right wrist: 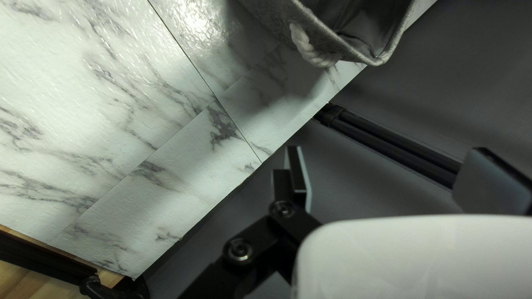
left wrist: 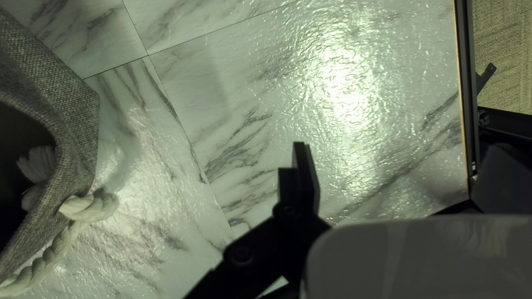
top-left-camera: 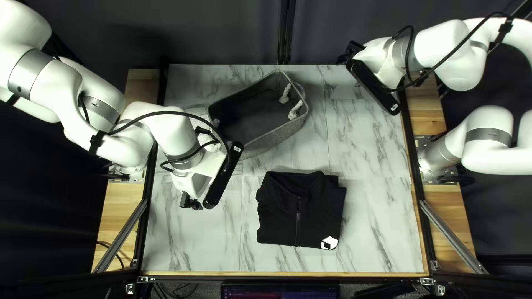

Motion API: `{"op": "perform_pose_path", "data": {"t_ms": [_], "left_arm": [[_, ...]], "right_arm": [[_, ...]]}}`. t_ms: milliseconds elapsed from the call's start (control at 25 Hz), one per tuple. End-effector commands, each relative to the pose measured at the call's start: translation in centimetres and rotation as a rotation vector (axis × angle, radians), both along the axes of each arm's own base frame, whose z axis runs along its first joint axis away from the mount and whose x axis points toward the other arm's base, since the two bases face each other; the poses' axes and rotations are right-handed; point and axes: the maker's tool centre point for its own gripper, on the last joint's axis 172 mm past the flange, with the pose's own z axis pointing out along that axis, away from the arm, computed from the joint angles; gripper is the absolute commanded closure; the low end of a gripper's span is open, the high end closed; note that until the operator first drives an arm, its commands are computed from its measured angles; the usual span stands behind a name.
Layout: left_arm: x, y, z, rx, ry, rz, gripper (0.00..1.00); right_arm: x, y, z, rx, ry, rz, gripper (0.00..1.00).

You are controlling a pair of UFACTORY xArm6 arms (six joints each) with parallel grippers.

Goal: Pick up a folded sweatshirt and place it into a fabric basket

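Black left claw (left wrist: 399,160), fingers apart: bring in low and square. Grey basket (top-left-camera: 279,138): mouth upward, awaiting the load. Folded sweatshirt (top-left-camera: 277,221), flat on the bench (top-left-camera: 382,232): pinch all layers. Right claw (right wrist: 389,158), also spread: support the opposite side. Clearance: basket rim near the left claw; open surface flanks the sweatshirt; front edge close.

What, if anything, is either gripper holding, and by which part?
Nothing. Left gripper and right gripper are both open; the folded sweatshirt lies on the table.
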Motion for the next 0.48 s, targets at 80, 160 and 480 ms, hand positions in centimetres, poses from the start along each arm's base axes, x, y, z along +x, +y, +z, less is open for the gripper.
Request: {"op": "perform_pose_path", "data": {"t_ms": [80, 160, 480], "left_arm": [[0.0, 0.0, 0.0, 0.000, 0.000, 0.000, 0.00], [0.0, 0.0, 0.0, 0.000, 0.000, 0.000, 0.00], [1.2, 1.5, 1.2, 0.002, -0.016, 0.046, 0.00]], "right_arm": [[0.0, 0.0, 0.0, 0.000, 0.000, 0.000, 0.00], [0.0, 0.0, 0.0, 0.000, 0.000, 0.000, 0.00], [0.7, 2.4, 0.0, 0.000, 0.008, 0.015, 0.00]]}}
